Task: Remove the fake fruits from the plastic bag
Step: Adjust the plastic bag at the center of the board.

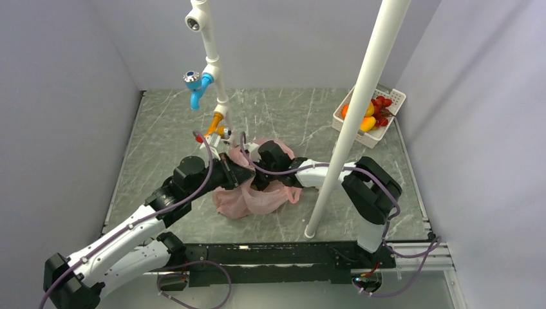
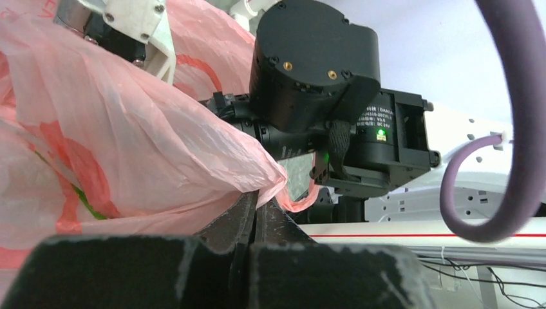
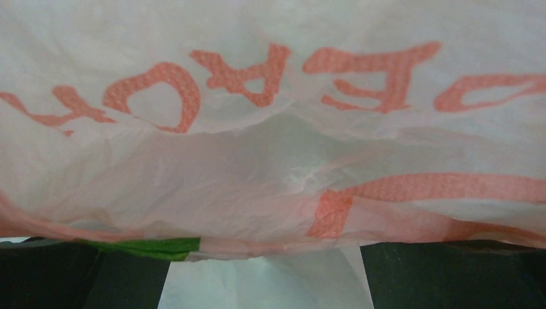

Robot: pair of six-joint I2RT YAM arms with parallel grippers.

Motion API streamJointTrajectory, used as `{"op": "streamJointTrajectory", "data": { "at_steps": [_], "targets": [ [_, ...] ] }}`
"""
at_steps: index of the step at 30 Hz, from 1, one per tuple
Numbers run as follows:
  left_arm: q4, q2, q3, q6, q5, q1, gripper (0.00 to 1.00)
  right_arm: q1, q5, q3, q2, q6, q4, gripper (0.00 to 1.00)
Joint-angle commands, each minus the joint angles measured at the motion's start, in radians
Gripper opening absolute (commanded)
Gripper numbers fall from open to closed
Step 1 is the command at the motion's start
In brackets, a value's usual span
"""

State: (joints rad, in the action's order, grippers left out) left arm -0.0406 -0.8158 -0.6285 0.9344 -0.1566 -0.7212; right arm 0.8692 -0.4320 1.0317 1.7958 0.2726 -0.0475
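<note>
The left gripper is pinched shut on a fold of the thin, crinkly, translucent pink plastic bag, whose film bunches up and away to the left of its fingertips. Just ahead of it, very near, stands the right arm's black wrist housing. The right gripper has its two dark fingers fully apart. The bag's printed film drapes right across them and fills the view beyond, and nothing solid shows between them.

Small glossy fake fruits, orange, yellow and a red bunch, lie in a white slotted plastic basket, well away from both grippers. Whether any fruit is inside the bag cannot be told.

The film looks almost weightless, limp and slippery, so a single layer would likely slide out of a pinch. A doubled fold at the rim or a loop handle seems the surer hold. The fruits are probably light, hard and smooth and apt to roll, so each is best gripped across its middle.
</note>
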Motion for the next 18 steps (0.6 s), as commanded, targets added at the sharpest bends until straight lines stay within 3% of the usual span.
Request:
{"op": "streamJointTrajectory", "data": {
  "at_steps": [1,7,15,18],
  "targets": [
    [-0.031,0.059,-0.002,0.002,0.055,-0.004,0.0,0.06,0.202,0.032,0.055,-0.065,0.086,0.99],
    [-0.108,0.113,0.004,-0.017,0.093,-0.004,0.0,0.147,0.326,0.051,0.092,-0.118,0.142,0.98],
    [-0.213,0.193,0.036,-0.036,0.154,-0.004,0.0,0.145,0.257,0.04,0.016,-0.069,0.12,0.99],
    [-0.184,0.193,0.031,-0.048,0.154,-0.003,0.0,0.109,0.214,0.043,-0.019,-0.047,0.114,0.99]
  ]
}}
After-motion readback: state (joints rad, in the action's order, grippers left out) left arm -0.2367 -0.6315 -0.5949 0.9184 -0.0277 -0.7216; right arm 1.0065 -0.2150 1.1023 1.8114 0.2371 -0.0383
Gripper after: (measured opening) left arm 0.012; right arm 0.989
